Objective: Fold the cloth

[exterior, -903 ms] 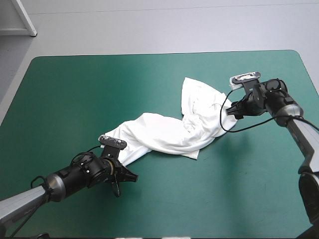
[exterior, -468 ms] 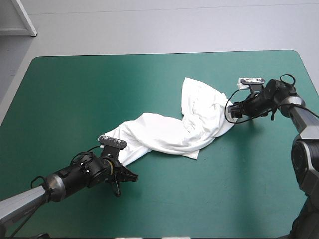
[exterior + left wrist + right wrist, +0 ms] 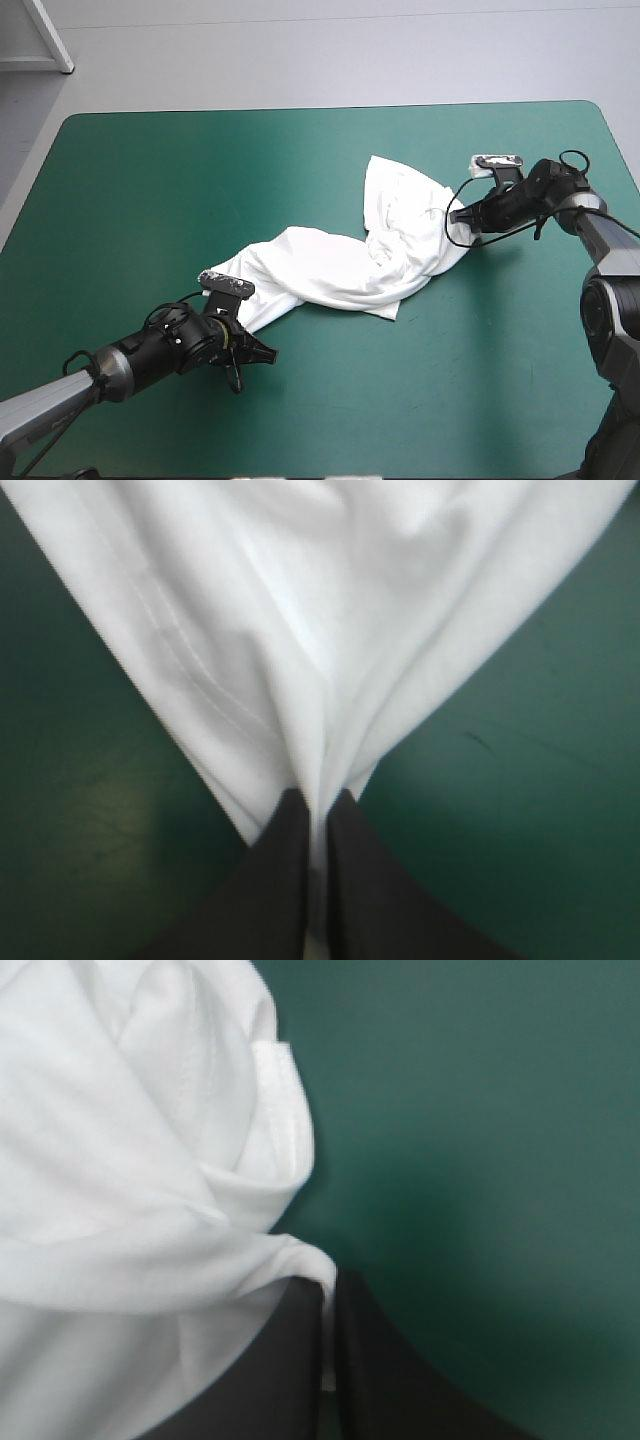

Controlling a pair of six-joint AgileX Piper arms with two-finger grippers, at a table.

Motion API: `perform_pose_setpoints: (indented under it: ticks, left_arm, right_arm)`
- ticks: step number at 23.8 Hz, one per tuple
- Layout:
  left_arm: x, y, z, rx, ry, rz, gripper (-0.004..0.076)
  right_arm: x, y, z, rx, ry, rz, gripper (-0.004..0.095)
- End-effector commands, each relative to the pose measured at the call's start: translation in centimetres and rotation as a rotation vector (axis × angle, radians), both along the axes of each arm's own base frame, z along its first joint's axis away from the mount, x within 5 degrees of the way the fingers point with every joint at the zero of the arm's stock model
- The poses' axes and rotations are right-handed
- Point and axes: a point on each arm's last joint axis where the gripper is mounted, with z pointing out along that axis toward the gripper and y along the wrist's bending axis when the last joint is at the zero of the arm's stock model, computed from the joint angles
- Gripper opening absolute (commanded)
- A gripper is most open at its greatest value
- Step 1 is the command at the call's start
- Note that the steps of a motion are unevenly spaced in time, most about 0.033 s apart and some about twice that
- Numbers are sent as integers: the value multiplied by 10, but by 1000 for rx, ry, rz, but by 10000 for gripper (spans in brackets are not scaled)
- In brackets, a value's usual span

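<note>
The white T-shirt [image 3: 345,255] lies crumpled in a long twisted band across the middle of the teal-green table. My left gripper [image 3: 262,352] sits at its near-left end, shut on the T-shirt. In the left wrist view the cloth [image 3: 320,650] fans out from between the black fingers [image 3: 275,880] of the left gripper [image 3: 318,802]. My right gripper [image 3: 462,228] is at the shirt's right edge, shut on the T-shirt. The right wrist view shows a hemmed fold [image 3: 150,1190] pinched in the right gripper [image 3: 330,1285].
The teal-green cover [image 3: 200,190] lies bare around the shirt. The table's right edge [image 3: 625,160] runs close behind my right arm, and the near edge lies just behind my left arm.
My right gripper, open earlier, has shut on the shirt's right edge after shifting a little. The left gripper and the shirt have stayed where they were.
</note>
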Motion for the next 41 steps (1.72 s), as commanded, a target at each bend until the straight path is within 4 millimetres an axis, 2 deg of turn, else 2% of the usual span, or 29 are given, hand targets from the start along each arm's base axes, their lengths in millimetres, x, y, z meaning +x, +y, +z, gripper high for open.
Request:
perform_pose_setpoints:
  ticks: [1, 2, 3, 4, 5, 6, 7, 8, 10, 11, 12, 15, 17, 22, 26, 29, 34, 37, 41]
  left_arm:
    - [2, -2, 14, -1, 20, 43, -8]
    - [8, -2, 41, 24, -42, 35, -8]
    - [10, 0, 54, 36, -72, 37, -8]
    - [16, 5, 91, 75, -154, 51, -8]
    - [17, 8, 107, 95, -194, 57, -8]
    - [18, 15, 148, 117, -287, 74, -8]
    - [18, 19, 168, 116, -329, 85, -8]
    - [14, 26, 208, 101, -419, 87, -8]
    - [3, 36, 260, 53, -530, 69, -8]
    - [-6, 45, 293, 28, -597, 63, -8]
    - [-10, 49, 305, 23, -629, 56, -8]
    - [-33, 73, 366, -29, -846, 66, -8]
    - [-44, 86, 386, -24, -932, 88, -8]
    - [-70, 120, 422, 7, -1112, 187, -8]
    - [-89, 137, 440, -4, -1197, 202, -8]
    - [-96, 141, 444, -17, -1217, 192, -8]
    - [-91, 129, 440, -38, -1178, 90, -8]
    - [-77, 112, 431, -42, -1118, 33, -8]
    - [-39, 80, 405, 34, -1007, -22, -8]
  right_arm:
    - [-12, 2, 57, 15, -139, -4, -15]
    - [-22, 1, 81, 11, -191, -18, -15]
    - [-27, 1, 91, 7, -210, -19, -15]
    - [-39, 1, 118, -5, -270, -14, -15]
    - [-46, 0, 131, -12, -302, -21, -15]
    - [-60, -1, 156, -14, -367, -39, -15]
    - [-68, -1, 170, -17, -405, -44, -15]
    - [-85, -2, 197, -15, -479, -57, -15]
    - [-115, -1, 243, -9, -613, -63, -15]
    - [-139, 0, 275, -8, -705, -56, -15]
    - [-148, 0, 287, -8, -742, -56, -15]
    - [-211, -2, 355, -34, -976, -84, -15]
    - [-240, -5, 382, -66, -1079, -110, -15]
    - [-289, -8, 421, -107, -1209, -140, -15]
    - [-318, -7, 437, -107, -1256, -133, -15]
    - [-331, -6, 440, -110, -1247, -124, -15]
    - [-332, -4, 433, -101, -1166, -91, -15]
    - [-319, 0, 428, -65, -1103, -53, -15]
    - [-291, 3, 417, -38, -1011, -23, -15]
